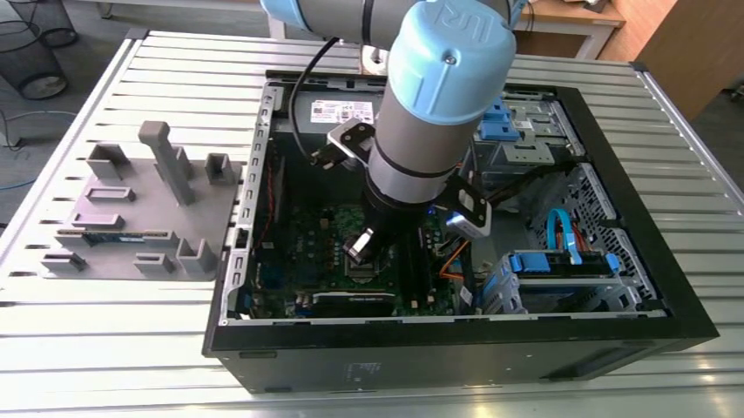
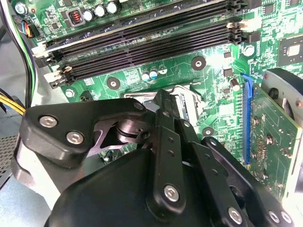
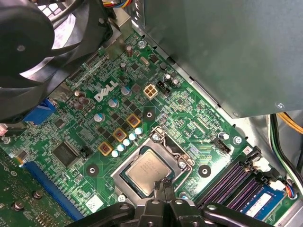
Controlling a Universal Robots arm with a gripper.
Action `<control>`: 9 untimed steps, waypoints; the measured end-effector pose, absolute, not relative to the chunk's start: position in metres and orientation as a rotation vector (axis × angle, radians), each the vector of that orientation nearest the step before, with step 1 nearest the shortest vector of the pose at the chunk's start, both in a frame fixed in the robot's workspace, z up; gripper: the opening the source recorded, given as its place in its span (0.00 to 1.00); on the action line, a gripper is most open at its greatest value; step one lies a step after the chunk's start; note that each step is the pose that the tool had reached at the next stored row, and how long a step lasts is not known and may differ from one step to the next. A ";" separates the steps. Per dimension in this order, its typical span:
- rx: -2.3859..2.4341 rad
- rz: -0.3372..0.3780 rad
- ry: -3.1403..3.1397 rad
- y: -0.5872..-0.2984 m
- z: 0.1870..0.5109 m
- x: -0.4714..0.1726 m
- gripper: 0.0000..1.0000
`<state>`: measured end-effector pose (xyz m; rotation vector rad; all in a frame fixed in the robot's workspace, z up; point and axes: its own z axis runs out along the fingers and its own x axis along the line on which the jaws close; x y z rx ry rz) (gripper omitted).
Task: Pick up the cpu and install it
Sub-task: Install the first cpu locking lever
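The cpu (image 3: 149,171), a small square chip with a silver-grey metal top, lies flat in the open metal-framed socket (image 3: 177,152) of the green board (image 3: 142,113). My gripper (image 3: 165,185) hangs just over the cpu's edge, its two thin black fingers pressed together with nothing between them. In the second wrist view the gripper (image 2: 165,101) covers most of the socket (image 2: 185,97), so the chip is hidden there. In the exterior view the gripper (image 1: 362,248) reaches down inside the computer case (image 1: 651,218) above the board.
A grey moulded tray (image 1: 174,218) with a green memory stick (image 1: 117,237) lies on the slatted table at the exterior view's left. Black memory slots (image 2: 151,42), a blue slot (image 2: 245,118), a black fan (image 3: 33,52) and loose cables (image 1: 558,235) surround the socket.
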<state>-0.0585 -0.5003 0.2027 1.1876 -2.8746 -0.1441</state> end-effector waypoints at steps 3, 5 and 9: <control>1.187 -0.146 -2.874 -0.501 0.202 -0.057 0.11; 1.187 -0.147 -2.874 -0.501 0.202 -0.056 0.11; 1.188 -0.156 -2.876 -0.502 0.201 -0.056 0.11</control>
